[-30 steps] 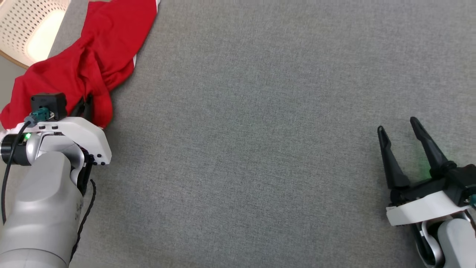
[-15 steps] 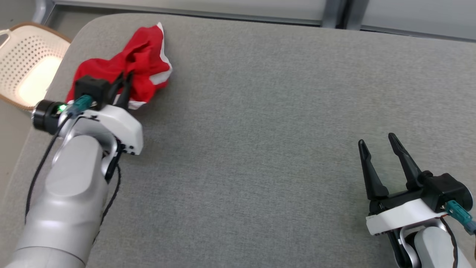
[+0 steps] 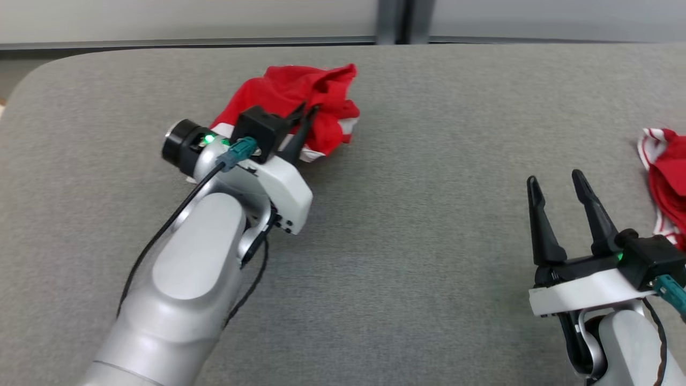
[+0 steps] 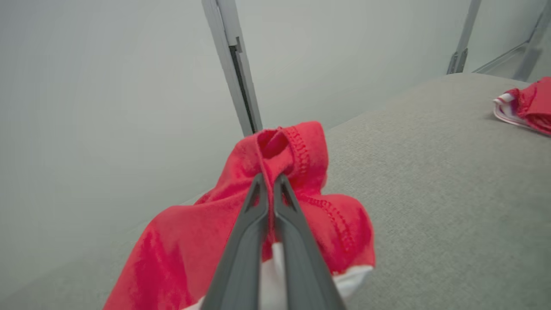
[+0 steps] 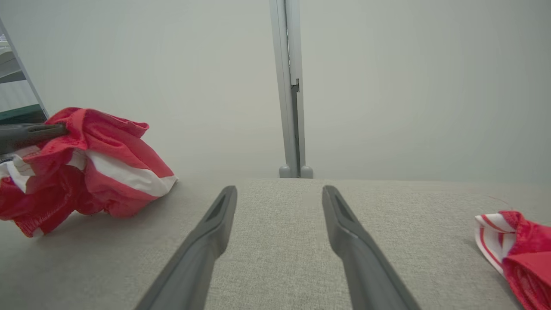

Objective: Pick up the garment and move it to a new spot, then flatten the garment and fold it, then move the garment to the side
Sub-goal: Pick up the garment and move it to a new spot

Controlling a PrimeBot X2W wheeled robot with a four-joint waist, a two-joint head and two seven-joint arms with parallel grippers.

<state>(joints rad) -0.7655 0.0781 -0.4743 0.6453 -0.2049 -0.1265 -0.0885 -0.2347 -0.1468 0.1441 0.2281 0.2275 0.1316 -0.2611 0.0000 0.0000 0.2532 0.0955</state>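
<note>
Nearby, striped cloth [image 3: 663, 185] beside splayed, empty right pincer [image 3: 553, 177]; left pincer [image 3: 309, 107] clamps garment [image 3: 327, 86].

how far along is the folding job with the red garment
Done: the left gripper is shut on the red garment. In hand: the move to a new spot, with it bunched on the grey surface. Left: flattening, folding and setting it aside; it is crumpled, and the right gripper is open, holding nothing.

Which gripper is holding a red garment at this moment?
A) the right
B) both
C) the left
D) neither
C: the left gripper is pinched shut on a fold of the red garment, while the right gripper stands open with nothing between its fingers.
</note>
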